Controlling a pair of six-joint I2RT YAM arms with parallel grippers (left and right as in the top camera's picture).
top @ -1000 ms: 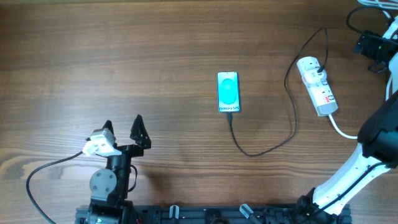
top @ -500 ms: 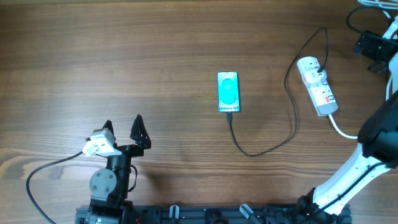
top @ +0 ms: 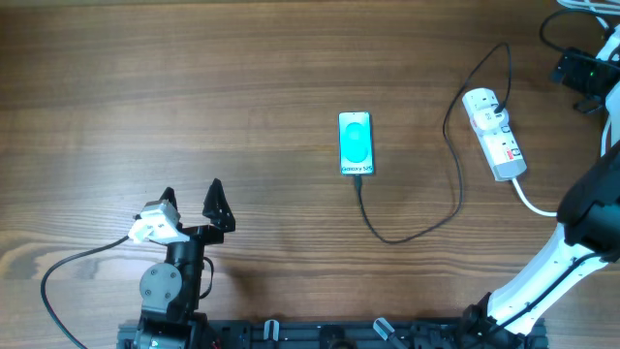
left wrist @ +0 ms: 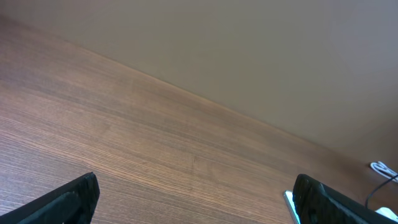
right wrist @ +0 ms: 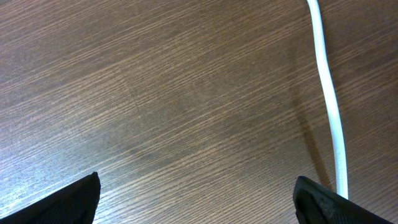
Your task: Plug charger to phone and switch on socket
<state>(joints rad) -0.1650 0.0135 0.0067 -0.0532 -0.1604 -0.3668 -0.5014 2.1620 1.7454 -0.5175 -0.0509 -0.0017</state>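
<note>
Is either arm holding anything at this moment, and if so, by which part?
Nothing is held. The left gripper and the right gripper both have their jaws wide open and empty.

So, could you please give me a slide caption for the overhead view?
Phone on wooden table, charger meeting its end, socket at right.

- Overhead: even, soft light on the table (top: 194, 78); no glare, only faint shadows.
- The phone (top: 356, 142) screen glows, slightly washed out.
- Right wrist: crisp wood grain; the white cord (right wrist: 329, 106) throws a soft shadow leftward.
- Left wrist: dimmer, far part hazy.
</note>
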